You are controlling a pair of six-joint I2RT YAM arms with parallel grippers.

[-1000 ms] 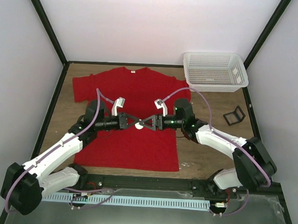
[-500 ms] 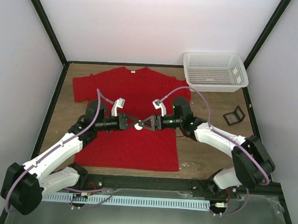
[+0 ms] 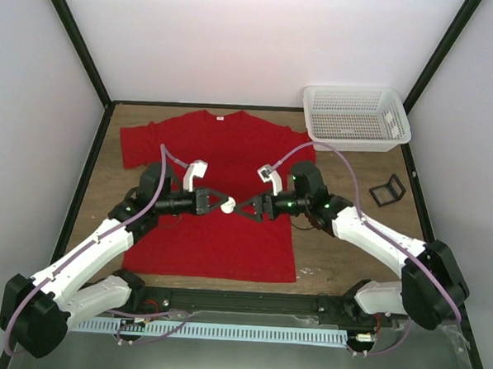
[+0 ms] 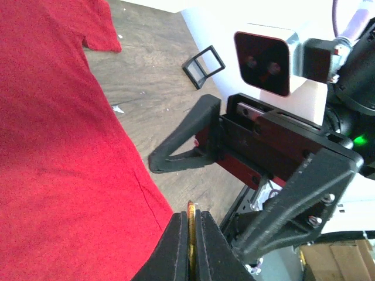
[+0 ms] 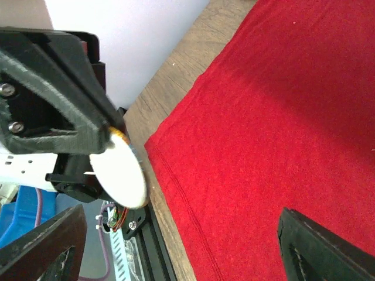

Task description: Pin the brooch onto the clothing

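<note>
Above the shirt, left hand pinches the brooch edge-on, face hidden; right hand gapes.

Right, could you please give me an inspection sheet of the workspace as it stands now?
Surface: wooden table, shirt spread on it.
Job's things: red T-shirt lying flat; brooch held above it, not yet pinned.
Clutter: white mesh basket far right; black wire stand right of the shirt.
Grippers: left gripper shut on the brooch; right gripper open, facing it.
Cables: lilac cables loop from both wrists.
Surroundings: white walls, black frame posts.
</note>
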